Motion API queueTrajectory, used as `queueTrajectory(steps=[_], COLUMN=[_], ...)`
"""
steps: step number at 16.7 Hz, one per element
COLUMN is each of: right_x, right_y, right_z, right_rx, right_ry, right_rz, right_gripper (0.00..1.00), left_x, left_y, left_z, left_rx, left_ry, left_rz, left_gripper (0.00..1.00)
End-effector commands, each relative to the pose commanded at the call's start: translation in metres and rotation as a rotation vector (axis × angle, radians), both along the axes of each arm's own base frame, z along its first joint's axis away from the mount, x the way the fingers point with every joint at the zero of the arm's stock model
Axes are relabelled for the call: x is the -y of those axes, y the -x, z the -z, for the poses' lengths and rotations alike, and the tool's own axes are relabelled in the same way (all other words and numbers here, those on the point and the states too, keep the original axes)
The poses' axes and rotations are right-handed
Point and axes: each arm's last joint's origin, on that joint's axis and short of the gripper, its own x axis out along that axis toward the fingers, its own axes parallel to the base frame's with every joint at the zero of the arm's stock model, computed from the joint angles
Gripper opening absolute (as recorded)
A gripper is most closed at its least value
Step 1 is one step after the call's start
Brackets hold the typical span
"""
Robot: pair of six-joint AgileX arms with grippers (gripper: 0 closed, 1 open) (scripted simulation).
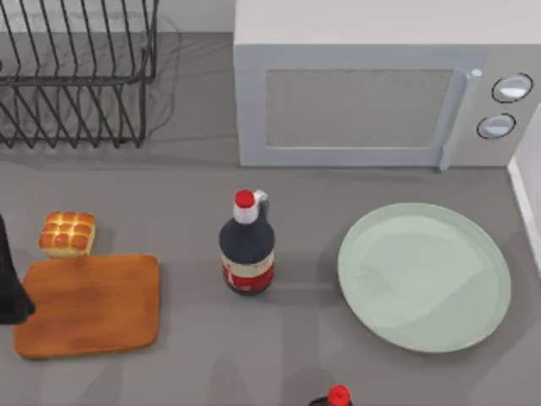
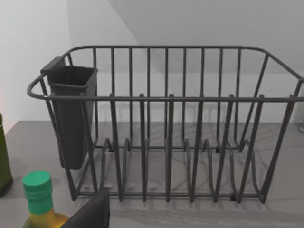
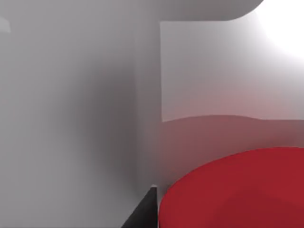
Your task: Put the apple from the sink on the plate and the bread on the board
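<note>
Apple (image 3: pixel 237 190) sits very close under the right wrist camera, a bright-red rounded mass against pale sink walls (image 3: pixel 95 95), so by my reading it is not yet out of the sink; a dark sliver of the right claw's finger (image 3: pixel 145 211) stands just beside it, and I cannot tell whether that claw is wide, narrow or gripping. From above, the plate (image 1: pixel 424 277) lies bare on the right of the surface (image 1: pixel 296 338), beside a dark bottle (image 1: pixel 247 245). Bread (image 1: pixel 68 233) rests on the surface just off the board's (image 1: pixel 89 304) far edge, not on it. The left arm (image 1: pixel 10 279) hangs at the board's left end, its wrist camera facing the dish rack (image 2: pixel 166 128); its claw's state I cannot tell. Both placements appear still to do.
</note>
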Motion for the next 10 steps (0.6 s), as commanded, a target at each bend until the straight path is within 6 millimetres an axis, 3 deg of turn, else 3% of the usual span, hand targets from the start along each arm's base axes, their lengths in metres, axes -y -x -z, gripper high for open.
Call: queueTrajectory(steps=[1, 2, 5, 10], right_x=[0.0, 0.001, 0.002, 0.001], right_y=[0.0, -0.006, -0.008, -0.007], right_z=[0.0, -0.026, -0.04, -0.103], right_rx=[0.0, 0.047, 0.052, 0.033], right_ry=[0.0, 0.001, 0.002, -0.004], right_rz=[0.0, 0.007, 0.007, 0.007], right_gripper=[0.0, 0.0, 0.0, 0.0], left_x=[0.0, 0.0, 0.0, 0.0], left_y=[0.0, 0.0, 0.0, 0.0], left_z=[0.0, 0.0, 0.0, 0.0], left_rx=[0.0, 0.0, 0.0, 0.0], left_ry=[0.0, 0.0, 0.0, 0.0], left_rz=[0.0, 0.0, 0.0, 0.0], left_gripper=[1.0, 1.0, 1.0, 1.0])
